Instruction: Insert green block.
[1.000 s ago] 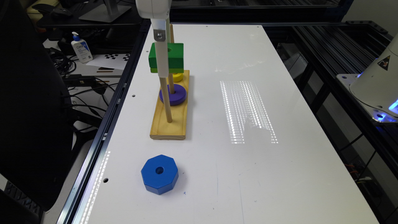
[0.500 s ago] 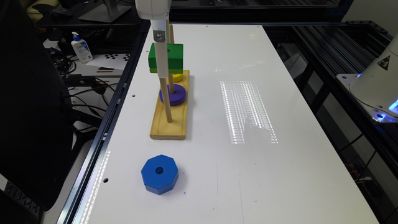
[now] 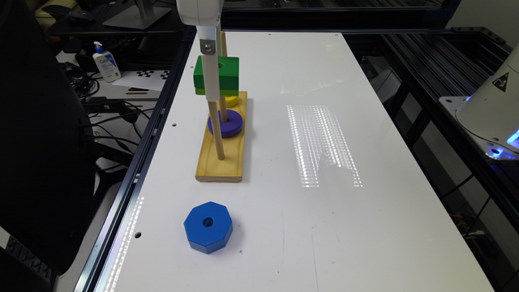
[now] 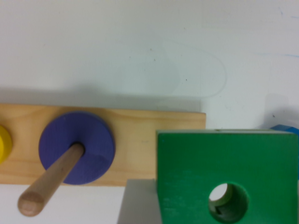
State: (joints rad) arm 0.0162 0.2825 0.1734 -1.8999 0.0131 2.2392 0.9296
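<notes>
The tool [image 3: 211, 81] grips the green block [image 3: 225, 75], holding it in the air above the wooden peg base [image 3: 221, 162] on the white table [image 3: 324, 223], near the top of the front peg [image 3: 218, 134]. A blue octagonal block [image 3: 208, 226] lies nearby.

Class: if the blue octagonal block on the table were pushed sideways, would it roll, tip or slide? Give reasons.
The blue octagonal block would probably slide: it lies flat on a broad face, low and squat, so tipping seems unlikely. The smooth white table likely offers little grip. It looks rigid, likely painted wood.
</notes>
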